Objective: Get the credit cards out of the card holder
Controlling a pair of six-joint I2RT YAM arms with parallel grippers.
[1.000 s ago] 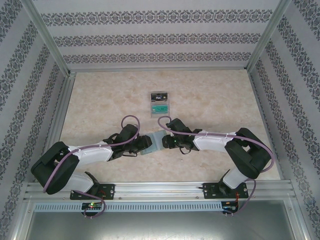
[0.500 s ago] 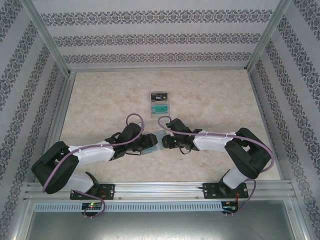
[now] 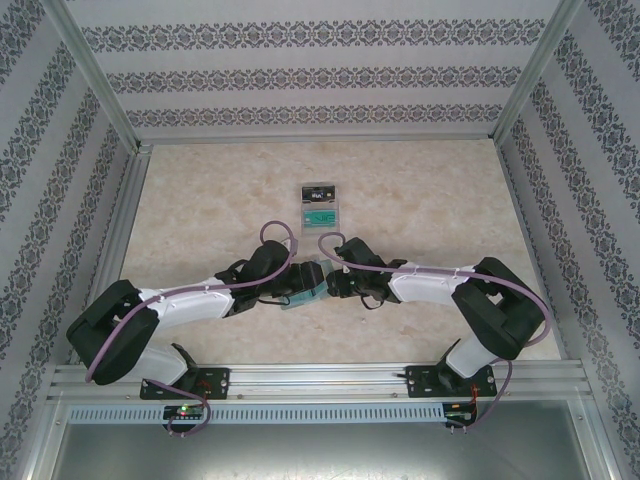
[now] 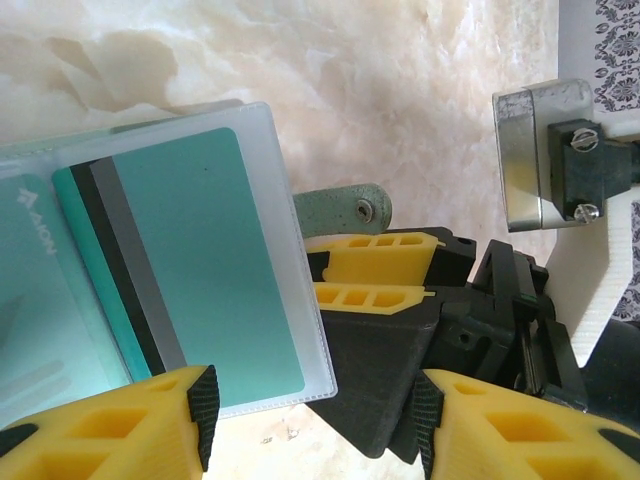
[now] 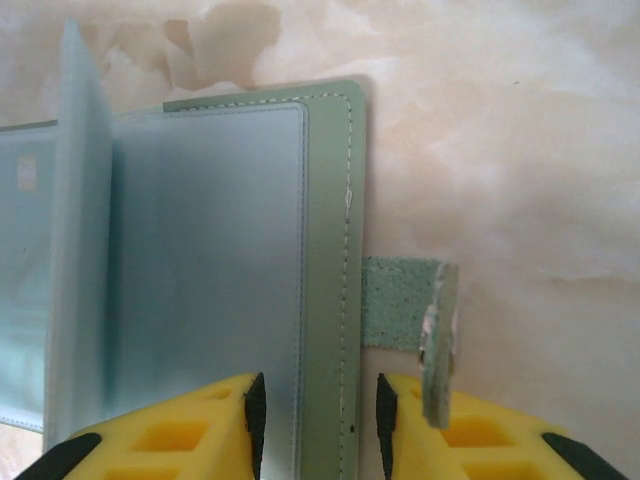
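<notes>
Right wrist: card holder within gripper

Table mid crowded: L gripper & R gripper nose to nose over holder, nearly touching, no way betw. Tray just beyond, black card at its far end. Free room far L, far R, back. Walls hem 3 sides.

Bright, even, diffuse light. Faint soft shadows on the bench. Top view sharp; wrist views slightly soft.
</notes>
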